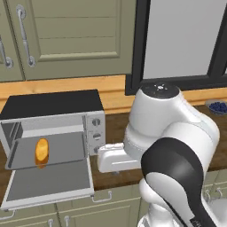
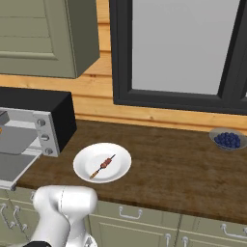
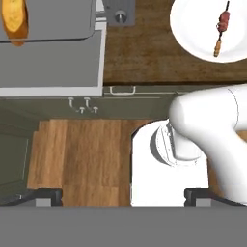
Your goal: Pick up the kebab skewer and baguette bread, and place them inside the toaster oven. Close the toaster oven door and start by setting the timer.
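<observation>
left base view: baguette bread (image 1: 41, 150) on open toaster oven (image 1: 53, 106) tray, kebab skewer (image 2: 102, 166) on plate (image 2: 123, 169) hidden by arm, tool (image 3: 123, 197) spread wide

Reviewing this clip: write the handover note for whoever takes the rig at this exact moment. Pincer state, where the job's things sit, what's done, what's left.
Pincer: open, holding nothing, pulled back in front of the counter over the floor.
Baguette bread: lying on the tray inside the toaster oven.
Toaster oven door: folded down, open.
Kebab skewer: on the white plate, on the counter right of the oven.
Done: bread placed in the oven.
Left: pick the skewer, put it in the oven, close the door, set the timer knob.
</observation>
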Available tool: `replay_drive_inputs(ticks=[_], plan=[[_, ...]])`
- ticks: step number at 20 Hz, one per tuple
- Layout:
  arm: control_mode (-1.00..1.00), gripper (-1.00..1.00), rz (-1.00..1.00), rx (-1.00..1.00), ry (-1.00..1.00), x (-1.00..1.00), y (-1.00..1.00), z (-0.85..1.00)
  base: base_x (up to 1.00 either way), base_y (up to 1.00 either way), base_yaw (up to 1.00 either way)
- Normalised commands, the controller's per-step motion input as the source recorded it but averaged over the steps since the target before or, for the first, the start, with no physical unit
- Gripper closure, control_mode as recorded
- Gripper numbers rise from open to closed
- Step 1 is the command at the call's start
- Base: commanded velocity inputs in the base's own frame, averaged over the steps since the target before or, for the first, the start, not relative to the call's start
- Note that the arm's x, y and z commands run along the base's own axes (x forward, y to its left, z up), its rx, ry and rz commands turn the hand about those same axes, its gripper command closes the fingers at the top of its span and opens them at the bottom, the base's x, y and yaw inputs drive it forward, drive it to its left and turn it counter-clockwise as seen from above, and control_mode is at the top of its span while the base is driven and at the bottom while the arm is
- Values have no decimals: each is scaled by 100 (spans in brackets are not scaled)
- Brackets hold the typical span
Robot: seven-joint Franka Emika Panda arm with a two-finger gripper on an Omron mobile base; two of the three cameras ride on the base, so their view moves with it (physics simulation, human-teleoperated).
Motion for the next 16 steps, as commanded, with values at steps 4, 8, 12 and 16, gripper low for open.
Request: replay_drive_inputs(ticks=[4,8,12,16], plan=[[-100,-100,0,0,0,2,-100,0,0,0,0],[-100,-100,-1,-1,0,8,-100,-10,0,0,0],[-100,-100,-5,0,1,50,-100,0,0,0,0],[-100,-100,-8,0,8,72,-100,0,0,0,0]])
